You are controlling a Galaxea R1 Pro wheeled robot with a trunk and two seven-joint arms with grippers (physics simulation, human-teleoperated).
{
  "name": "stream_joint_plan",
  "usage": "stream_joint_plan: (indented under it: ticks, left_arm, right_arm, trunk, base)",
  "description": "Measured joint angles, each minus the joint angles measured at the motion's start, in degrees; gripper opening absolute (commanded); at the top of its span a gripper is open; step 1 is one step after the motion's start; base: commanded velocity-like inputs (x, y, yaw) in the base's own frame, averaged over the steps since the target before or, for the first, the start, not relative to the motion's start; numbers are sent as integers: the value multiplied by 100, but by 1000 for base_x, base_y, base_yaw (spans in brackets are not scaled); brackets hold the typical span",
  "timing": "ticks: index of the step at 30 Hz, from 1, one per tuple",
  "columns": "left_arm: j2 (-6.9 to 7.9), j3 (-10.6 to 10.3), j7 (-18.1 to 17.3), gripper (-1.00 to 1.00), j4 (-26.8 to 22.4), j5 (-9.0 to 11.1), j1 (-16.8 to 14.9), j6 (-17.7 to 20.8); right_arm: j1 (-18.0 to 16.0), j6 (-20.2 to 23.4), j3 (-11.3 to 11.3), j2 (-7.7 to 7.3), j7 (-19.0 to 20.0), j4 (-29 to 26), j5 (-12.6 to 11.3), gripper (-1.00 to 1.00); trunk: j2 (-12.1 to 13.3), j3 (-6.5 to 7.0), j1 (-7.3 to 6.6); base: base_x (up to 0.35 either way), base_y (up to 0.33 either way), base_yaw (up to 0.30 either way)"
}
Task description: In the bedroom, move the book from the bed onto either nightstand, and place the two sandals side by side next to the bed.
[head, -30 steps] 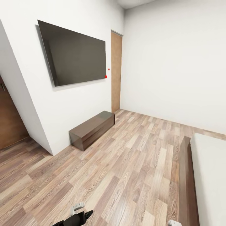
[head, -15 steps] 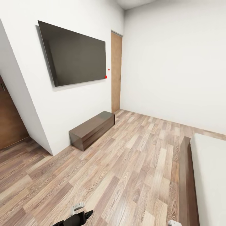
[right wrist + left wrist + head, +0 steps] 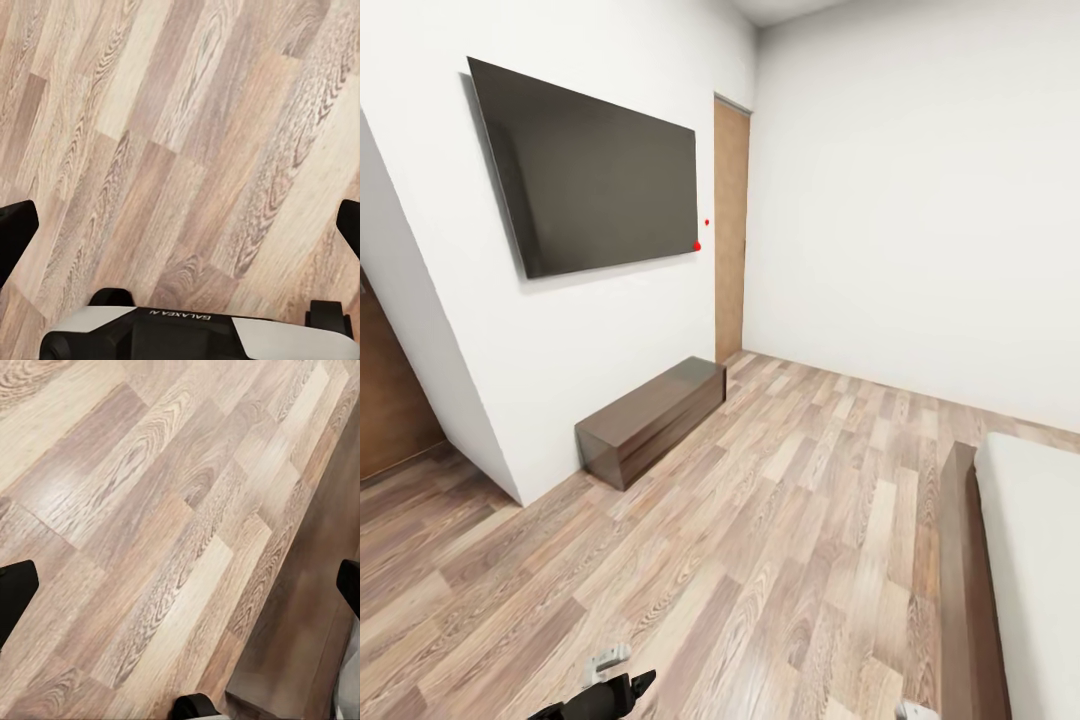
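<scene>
I am in the bedroom, over the brown wood-plank floor point(image 3: 780, 540). The bed point(image 3: 962, 600), with a dark wooden frame and a pale mattress, runs along the right edge of the head view. The book, the sandals and the nightstand are out of view. My left gripper point(image 3: 180, 592) hangs open above bare planks, its dark fingertips point(image 3: 15, 596) far apart. My right gripper point(image 3: 180, 225) is also open over the floor, holding nothing. A bit of the left arm point(image 3: 608, 692) shows at the bottom of the head view.
A long low dark TV cabinet point(image 3: 650, 418) stands against the left wall under a big wall-mounted television point(image 3: 595, 170). A light wooden door point(image 3: 730, 230) is in the far corner, and a darker brown door point(image 3: 385, 400) at far left. Open floor lies between cabinet and bed.
The whole head view has shifted a little: the television and cabinet sit slightly further left and the bed further right, so the camera moved. The arms hold the same pose.
</scene>
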Motion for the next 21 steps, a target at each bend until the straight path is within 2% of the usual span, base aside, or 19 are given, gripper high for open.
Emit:
stream_joint_plan:
  ticks: [11,21]
  left_arm:
    - [0,-2,0,100,0,0,0,0]
    - [-7,-8,1,100,1,-1,-1,0]
  right_arm:
    - [0,0,-1,0,5,-4,27,100]
    - [1,0,0,-1,13,-10,32,100]
  trunk:
    - [0,0,0]
    - [0,0,0]
  base:
    - [319,0,-12]
    - [322,0,-192]
